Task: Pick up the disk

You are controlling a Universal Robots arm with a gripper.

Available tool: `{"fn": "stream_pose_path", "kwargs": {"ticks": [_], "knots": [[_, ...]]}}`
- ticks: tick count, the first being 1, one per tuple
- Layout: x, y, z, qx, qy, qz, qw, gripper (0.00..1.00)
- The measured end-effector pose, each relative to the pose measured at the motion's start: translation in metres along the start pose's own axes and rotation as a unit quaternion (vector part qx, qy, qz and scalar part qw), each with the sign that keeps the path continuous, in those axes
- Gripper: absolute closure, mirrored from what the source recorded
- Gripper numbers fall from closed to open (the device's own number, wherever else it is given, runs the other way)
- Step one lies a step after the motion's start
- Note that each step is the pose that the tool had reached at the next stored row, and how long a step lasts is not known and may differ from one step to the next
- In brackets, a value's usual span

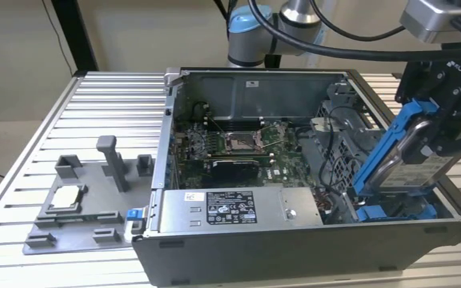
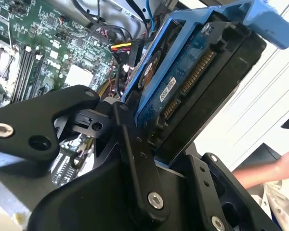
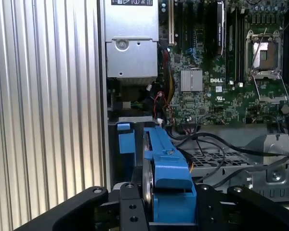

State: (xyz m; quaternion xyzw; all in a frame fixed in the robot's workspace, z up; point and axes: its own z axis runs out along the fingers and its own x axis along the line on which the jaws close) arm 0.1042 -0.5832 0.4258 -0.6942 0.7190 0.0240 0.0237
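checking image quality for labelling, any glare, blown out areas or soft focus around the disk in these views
Exterior view: even light, the disk clear, the gripper slightly soft at the frame edge. Second wrist view: background behind the disk blown out white, black gripper links close and soft. First wrist view: table slats bright, the circuit board sharp.

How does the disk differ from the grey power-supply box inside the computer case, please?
The disk is tilted up on edge, held by the gripper; the power-supply box lies flat in the case. The disk sits in a blue carrier bracket; the box has bare grey metal. The disk is thin, the box much bulkier. Both are rectangular and metal.
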Motion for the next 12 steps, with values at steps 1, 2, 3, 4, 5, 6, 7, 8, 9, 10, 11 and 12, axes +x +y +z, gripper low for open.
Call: {"fn": "stream_pose_path", "kwargs": {"ticks": [1,2,3,4,5,6,7,8,9,10,11,12], "knots": [[0.0004,0.0,0.0001,0.0,0.0001,0.0,1.0,1.0],[0.001,0.0,0.0003,0.0,0.0,0.0,1.0,1.0],[0.0016,-0.0001,0.0004,0.0,0.0,0.0,1.0,1.0],[0.0026,-0.0001,0.0004,0.0,0.0001,-0.001,1.0,1.0],[0.0035,-0.0002,0.0004,0.0,0.0,-0.001,1.0,1.0],[0.0039,-0.0002,0.0006,0.0,-0.0001,-0.001,1.0,1.0],[0.0039,-0.0002,0.0006,-0.0001,-0.0001,-0.001,1.0,1.0],[0.0039,-0.0002,0.0005,0.0,0.0,-0.001,1.0,1.0],[0.0039,-0.0002,0.0006,0.0,0.0001,-0.001,1.0,1.0],[0.0039,-0.0002,0.0007,-0.0001,0.0001,-0.001,1.0,1.0],[0.0039,-0.0002,0.0007,0.0,0.0,-0.001,1.0,1.0],[0.0039,-0.0002,0.0007,0.0,0.0001,-0.001,1.0,1.0]]}}
